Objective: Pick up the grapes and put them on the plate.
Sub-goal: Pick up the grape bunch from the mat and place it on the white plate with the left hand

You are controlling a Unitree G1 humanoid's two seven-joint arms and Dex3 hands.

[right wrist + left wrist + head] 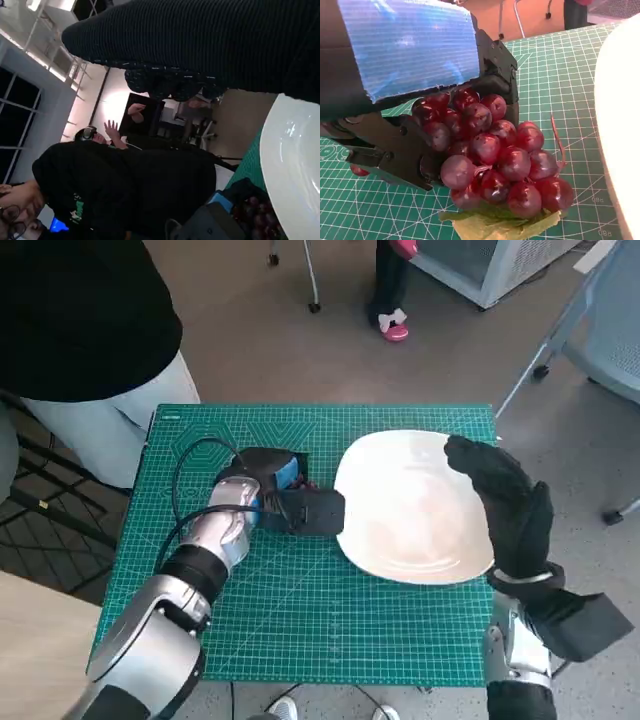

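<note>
A bunch of dark red grapes with a green leaf under it lies between the black fingers of my left hand, which grips it just left of the white plate. In the head view the hand covers the bunch almost wholly. The leaf end hangs close to the green mat; I cannot tell if it touches. My gloved right hand hangs open with fingers stretched over the plate's right rim, holding nothing. The right wrist view shows the plate and the grapes beyond it.
A person in a black top stands at the table's far left corner. Black cables loop over the mat behind my left wrist. Pink-shoed feet and chair legs stand beyond the table, with a wheeled chair at the right.
</note>
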